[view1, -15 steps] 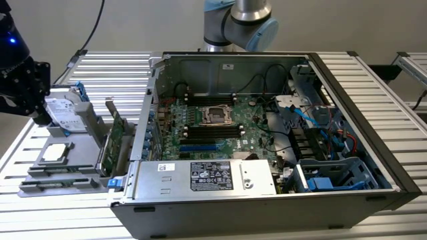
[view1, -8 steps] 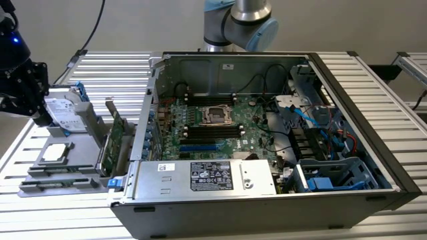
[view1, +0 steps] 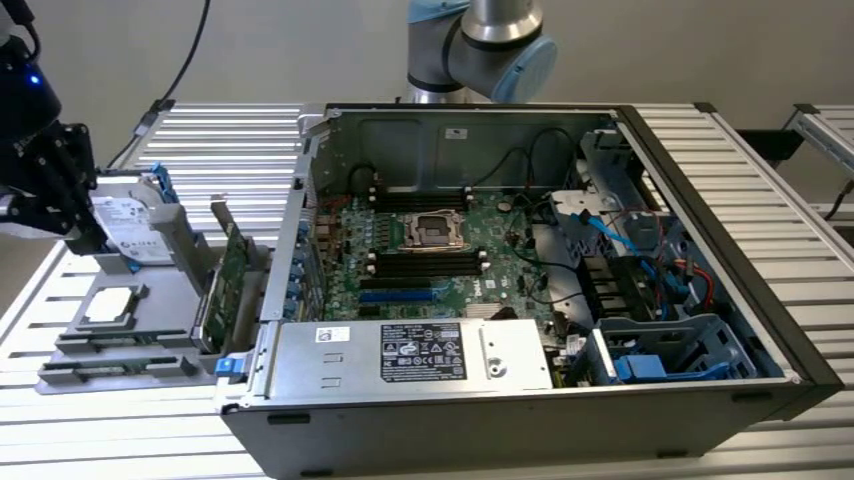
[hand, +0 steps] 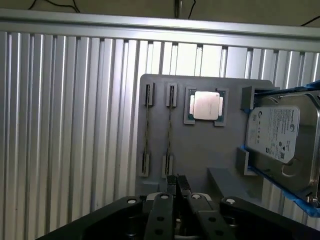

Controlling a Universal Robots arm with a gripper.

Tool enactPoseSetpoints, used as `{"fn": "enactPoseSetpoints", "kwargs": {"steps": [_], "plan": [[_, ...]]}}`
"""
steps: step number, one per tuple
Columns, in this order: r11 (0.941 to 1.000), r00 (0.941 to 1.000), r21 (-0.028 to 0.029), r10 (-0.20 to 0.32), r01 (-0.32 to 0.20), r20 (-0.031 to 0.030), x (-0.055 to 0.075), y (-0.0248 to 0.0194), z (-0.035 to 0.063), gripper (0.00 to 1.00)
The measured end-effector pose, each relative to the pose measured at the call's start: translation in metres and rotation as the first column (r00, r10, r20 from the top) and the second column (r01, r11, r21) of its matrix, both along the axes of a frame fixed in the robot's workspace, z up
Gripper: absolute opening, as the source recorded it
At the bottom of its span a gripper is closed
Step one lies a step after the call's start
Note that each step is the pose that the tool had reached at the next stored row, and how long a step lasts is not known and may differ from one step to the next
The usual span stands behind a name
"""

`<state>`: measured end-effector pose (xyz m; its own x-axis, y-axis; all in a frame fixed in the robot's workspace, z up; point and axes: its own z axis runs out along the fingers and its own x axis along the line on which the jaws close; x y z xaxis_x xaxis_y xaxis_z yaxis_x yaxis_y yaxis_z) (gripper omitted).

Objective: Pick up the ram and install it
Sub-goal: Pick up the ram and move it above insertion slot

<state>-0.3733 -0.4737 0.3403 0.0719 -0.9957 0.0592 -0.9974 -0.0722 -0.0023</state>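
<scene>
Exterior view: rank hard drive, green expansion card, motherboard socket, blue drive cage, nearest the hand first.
1. hard drive, beside the hand
2. green expansion card, outside case
3. motherboard socket, inside case
4. blue drive cage, exterior view's right

Arm (view1: 478, 45): cut by the top edge. Gripper (hand: 177, 186): body runs off the wrist view's edge. In the exterior view it is a dark mass, cut by that view's left edge and covering part of the drive (view1: 134, 230). Drive also runs out of the wrist view. Ram (hand: 146, 131): two sticks edge-on, chips unseen. Case (view1: 787, 330): lower front cut off. Supply label (view1: 423, 352): print too small to read.
</scene>
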Motion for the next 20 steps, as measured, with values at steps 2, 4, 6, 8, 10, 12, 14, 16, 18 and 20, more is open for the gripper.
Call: {"fn": "enactPoseSetpoints", "kwargs": {"steps": [2, 4, 6, 8, 10, 12, 14, 16, 18, 20], "plan": [[1.0000, 1.0000, 0.0000, 0.000, 0.000, 0.0000, 0.000, 0.0000, 0.0000, 0.23], [1.0000, 1.0000, -0.0001, 0.000, 0.000, 0.0001, -0.001, -0.0002, -0.0022, 0.30], [1.0000, 1.0000, -0.0001, 0.000, 0.000, 0.0005, -0.005, -0.0013, -0.0057, 0.30], [1.0000, 1.0000, -0.0001, 0.000, 0.000, 0.0005, -0.009, -0.0039, -0.0088, 0.30], [1.0000, 1.0000, -0.0001, 0.000, 0.000, 0.0003, -0.012, -0.0074, -0.0120, 0.30], [1.0000, 1.0000, 0.0012, 0.001, -0.001, 0.0005, -0.014, -0.0129, -0.0158, 0.30], [1.0000, 1.0000, 0.0026, 0.002, -0.002, 0.0003, -0.014, -0.0184, -0.0192, 0.30], [1.0000, 1.0000, 0.0037, 0.004, -0.004, 0.0004, -0.014, -0.0232, -0.0229, 0.30], [1.0000, 1.0000, 0.0042, 0.007, -0.007, 0.0005, -0.014, -0.0264, -0.0266, 0.30], [1.0000, 1.0000, 0.0044, 0.007, -0.007, 0.0005, -0.014, -0.0290, -0.0302, 0.30]]}}
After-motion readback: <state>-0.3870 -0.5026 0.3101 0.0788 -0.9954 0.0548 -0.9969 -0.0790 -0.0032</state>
